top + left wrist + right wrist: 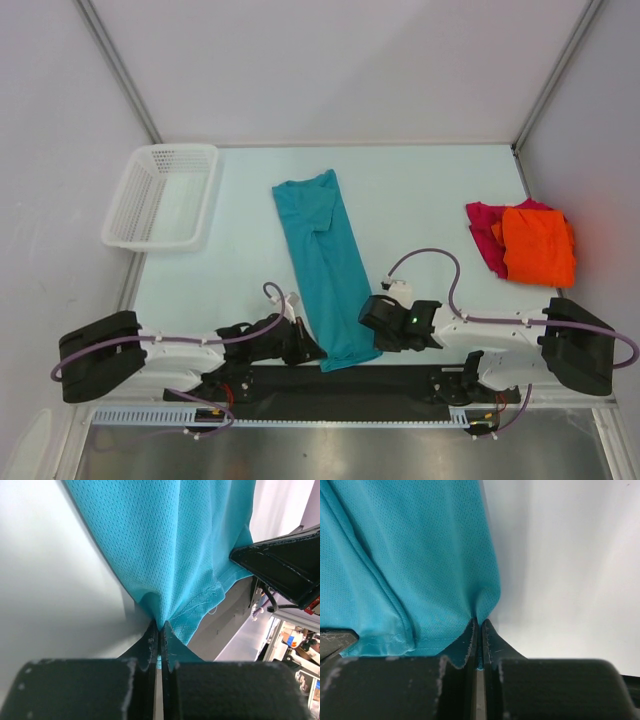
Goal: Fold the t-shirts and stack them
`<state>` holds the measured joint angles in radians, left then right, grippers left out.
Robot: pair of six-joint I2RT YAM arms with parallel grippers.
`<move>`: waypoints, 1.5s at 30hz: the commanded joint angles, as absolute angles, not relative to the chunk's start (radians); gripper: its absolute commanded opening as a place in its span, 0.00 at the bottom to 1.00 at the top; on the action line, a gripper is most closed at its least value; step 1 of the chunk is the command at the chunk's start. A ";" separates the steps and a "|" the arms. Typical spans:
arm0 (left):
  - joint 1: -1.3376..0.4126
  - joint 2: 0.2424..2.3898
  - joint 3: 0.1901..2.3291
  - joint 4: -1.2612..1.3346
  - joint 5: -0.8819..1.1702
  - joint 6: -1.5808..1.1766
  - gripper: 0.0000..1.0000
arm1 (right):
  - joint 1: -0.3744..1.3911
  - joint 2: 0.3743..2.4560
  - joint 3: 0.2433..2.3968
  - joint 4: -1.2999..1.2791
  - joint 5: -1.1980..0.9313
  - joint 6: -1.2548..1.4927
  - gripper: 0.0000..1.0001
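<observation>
From above, the teal shirt (325,270) lay in a long strip on the table, one end at the near edge. The orange shirt (538,245) sat on the magenta shirt (482,225) by the right edge. In the left wrist view, the left gripper (160,630) pinched the teal shirt's hem. In the right wrist view, the right gripper (479,625) pinched its edge too.

Matt cloth, white plastic, scuffed black fingers

The teal t-shirt (325,265) is matt cloth in a fine pinhole knit with a stitched hem. The orange t-shirt (538,245) and magenta t-shirt (483,225) at the right look soft and matt. The basket (150,243) is white plastic lattice. The table (430,195) is smooth and faintly sheened. The left gripper (160,627) and right gripper (479,622) are matt black, scuffed pale.
</observation>
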<state>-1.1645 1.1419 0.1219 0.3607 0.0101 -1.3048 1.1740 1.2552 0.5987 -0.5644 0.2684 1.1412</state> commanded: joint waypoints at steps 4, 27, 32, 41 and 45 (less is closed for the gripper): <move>-1.164 1.022 0.170 0.123 0.002 -1.264 0.00 | 1.189 1.220 0.638 -0.583 0.296 1.138 0.00; -1.163 0.416 0.313 -0.584 -0.113 -1.316 0.00 | 1.525 1.376 0.959 -0.802 0.406 1.256 0.00; -1.155 0.357 0.376 -0.727 -0.184 -1.319 0.00 | 1.457 1.368 0.968 -0.808 0.425 1.209 0.00; -1.074 0.465 0.390 -0.629 -0.146 -1.249 0.00 | 1.286 1.385 1.015 -0.781 0.419 1.025 0.00; -0.982 0.554 0.406 -0.545 -0.083 -1.171 0.00 | 1.204 1.407 1.026 -0.736 0.387 0.967 0.00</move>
<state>-1.0611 0.4896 0.3614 -0.6273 -0.1337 -1.2686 1.2648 1.3865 0.9913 -0.7452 0.3752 1.0592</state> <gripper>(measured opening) 0.010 0.054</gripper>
